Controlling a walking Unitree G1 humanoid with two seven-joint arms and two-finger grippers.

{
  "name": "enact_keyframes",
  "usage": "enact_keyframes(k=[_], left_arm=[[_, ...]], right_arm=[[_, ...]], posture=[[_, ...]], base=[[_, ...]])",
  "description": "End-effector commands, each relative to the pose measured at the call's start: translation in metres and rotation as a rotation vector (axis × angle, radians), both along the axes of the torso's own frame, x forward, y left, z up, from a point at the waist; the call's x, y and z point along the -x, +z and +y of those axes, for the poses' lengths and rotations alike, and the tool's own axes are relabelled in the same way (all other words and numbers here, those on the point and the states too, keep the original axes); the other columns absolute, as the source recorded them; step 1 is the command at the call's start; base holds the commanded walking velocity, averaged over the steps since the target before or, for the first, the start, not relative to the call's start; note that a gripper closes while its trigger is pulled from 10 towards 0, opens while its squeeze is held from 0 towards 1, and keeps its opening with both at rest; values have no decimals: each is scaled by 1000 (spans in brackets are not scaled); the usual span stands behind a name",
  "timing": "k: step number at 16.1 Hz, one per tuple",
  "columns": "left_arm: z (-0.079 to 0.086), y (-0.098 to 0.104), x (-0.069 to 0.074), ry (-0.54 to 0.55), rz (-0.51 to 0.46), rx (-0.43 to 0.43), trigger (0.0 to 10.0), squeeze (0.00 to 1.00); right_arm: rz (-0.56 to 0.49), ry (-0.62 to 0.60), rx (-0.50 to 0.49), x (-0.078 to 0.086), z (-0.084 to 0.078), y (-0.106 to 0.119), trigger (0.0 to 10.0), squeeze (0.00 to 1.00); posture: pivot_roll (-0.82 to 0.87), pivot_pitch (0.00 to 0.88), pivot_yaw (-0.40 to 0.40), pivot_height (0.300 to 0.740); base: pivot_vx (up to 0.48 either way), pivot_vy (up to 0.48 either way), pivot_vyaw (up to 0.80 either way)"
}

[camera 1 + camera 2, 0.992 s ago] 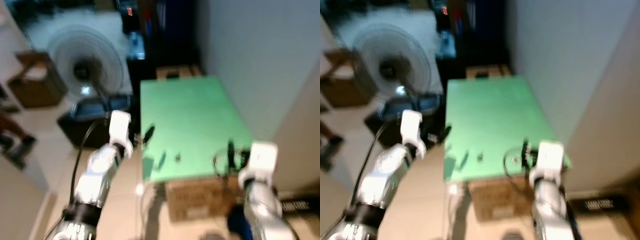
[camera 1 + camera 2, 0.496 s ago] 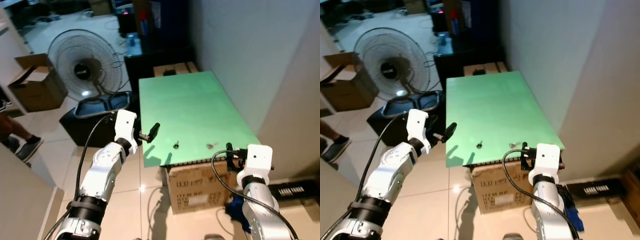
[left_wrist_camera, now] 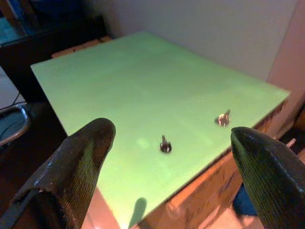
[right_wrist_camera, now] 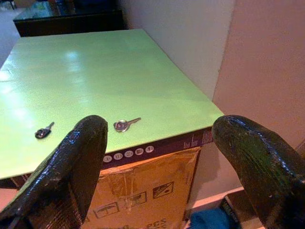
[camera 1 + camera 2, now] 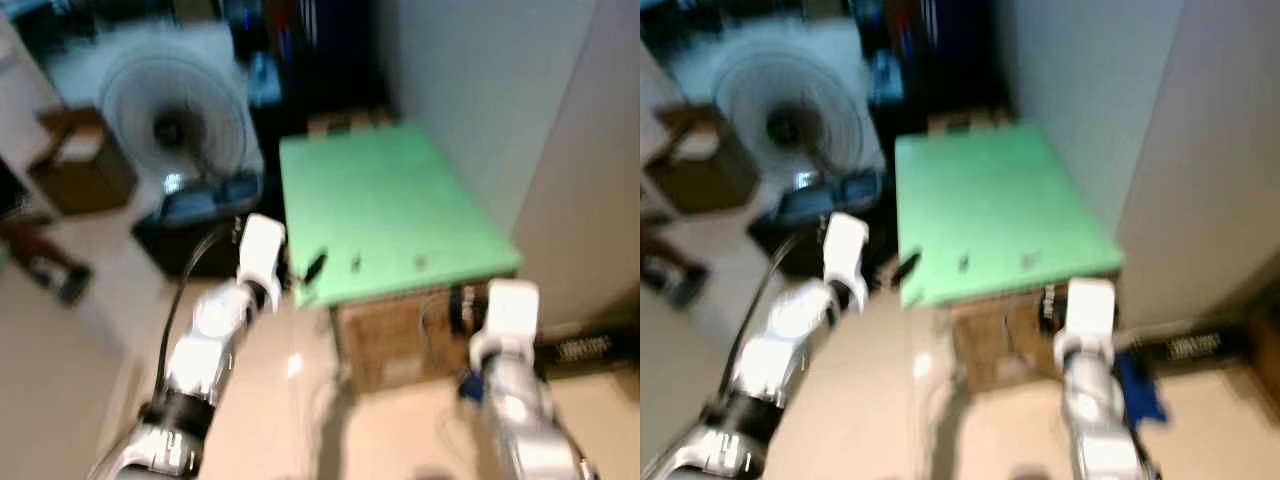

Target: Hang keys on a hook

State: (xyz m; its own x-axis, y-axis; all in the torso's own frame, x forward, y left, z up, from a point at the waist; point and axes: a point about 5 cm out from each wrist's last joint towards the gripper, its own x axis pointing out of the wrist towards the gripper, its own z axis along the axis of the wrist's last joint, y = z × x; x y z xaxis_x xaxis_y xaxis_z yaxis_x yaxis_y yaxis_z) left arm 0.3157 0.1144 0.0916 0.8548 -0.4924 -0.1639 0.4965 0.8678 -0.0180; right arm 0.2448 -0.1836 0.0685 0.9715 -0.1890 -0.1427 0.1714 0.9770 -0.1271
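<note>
Keys lie on the green board [image 4: 95, 81] near its front edge: a silver key [image 4: 125, 124] and, well apart from it, a dark key [image 4: 43, 132]. Off that edge, the right gripper [image 4: 159, 157] is spread wide above a cardboard box [image 4: 143, 191]. At the board's left corner, the left gripper [image 3: 169, 157] is equally splayed.

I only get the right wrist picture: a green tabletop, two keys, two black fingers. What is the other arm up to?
Observer: The left gripper hovers at the table's near-left corner, fingers wide apart, empty. The dark key lies nearer to it than the silver key.
Visitor: What's beside the table?
Observer: A standing fan on the floor to its left, blurred.
Visitor: And my arm, seen from above?
Observer: The right gripper is short of the table's near edge, by its right corner.
</note>
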Motion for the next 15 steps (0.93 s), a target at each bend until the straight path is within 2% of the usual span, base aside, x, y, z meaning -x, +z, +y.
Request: enact_keyframes(k=[1, 4, 7, 9, 14, 15], left_arm=[[2, 5, -5, -2, -23, -26, 10000, 0], [-2, 6, -6, -27, -25, -28, 10000, 0], [-1, 4, -4, -25, -18, 0, 10000, 0], [0, 4, -4, -35, -26, -12, 10000, 0], [-3, 5, -5, -32, -31, -16, 10000, 0], [-2, 5, -7, -13, -32, -27, 10000, 0]], right_arm=[[-1, 0, -12, 0, 1, -1, 10000, 0], [3, -7, -10, 1, 0, -3, 10000, 0], [13, 10, -11, 1, 2, -5, 10000, 0], [20, 26, -11, 1, 4, -7, 10000, 0], [26, 41, -18, 1, 9, -10, 10000, 0], [27, 43, -18, 1, 10, -10, 10000, 0]], posture=[[-247, 0, 173, 740], [-251, 0, 180, 740], [-244, 0, 170, 740], [-240, 0, 168, 740], [-241, 0, 172, 740], [-242, 0, 173, 740]], base=[[0, 0, 0], [0, 0, 0], [0, 0, 0], [0, 0, 0], [0, -480, 0], [0, 0, 0]])
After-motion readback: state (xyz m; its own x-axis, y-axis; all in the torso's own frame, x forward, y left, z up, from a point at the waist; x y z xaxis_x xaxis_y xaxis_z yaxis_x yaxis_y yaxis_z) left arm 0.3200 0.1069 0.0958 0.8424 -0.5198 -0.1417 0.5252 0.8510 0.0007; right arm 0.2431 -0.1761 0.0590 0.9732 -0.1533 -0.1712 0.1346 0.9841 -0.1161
